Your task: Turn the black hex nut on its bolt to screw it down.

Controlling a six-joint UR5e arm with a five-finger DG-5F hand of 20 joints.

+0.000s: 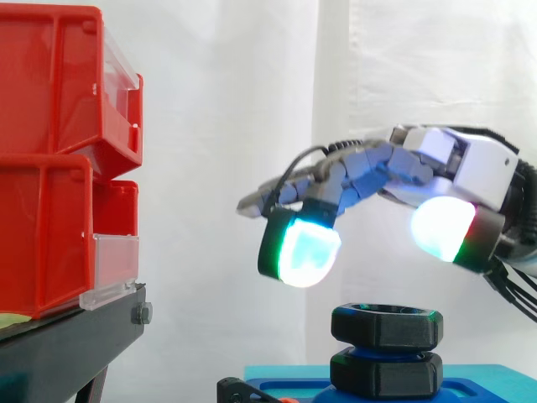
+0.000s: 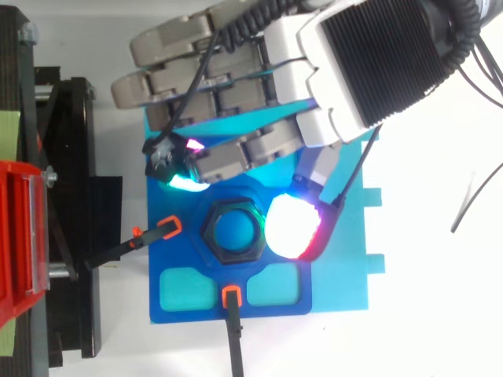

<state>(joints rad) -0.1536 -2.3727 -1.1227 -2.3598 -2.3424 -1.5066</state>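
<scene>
The black hex nut (image 1: 386,326) sits untouched just below the fingers (image 1: 299,249).

Grey-white hand (image 1: 419,164) w/ glowing pads

The black hexagonal plastic nut (image 1: 386,327) looks matt and smooth. The light blue plastic plate (image 2: 350,267) is matt too. The red plastic bins (image 1: 46,92) at upper left are glossy.

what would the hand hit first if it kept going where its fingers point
The hand would likely meet the red bins on the black stand, passing above the black hex nut; depth uncertain.
</scene>
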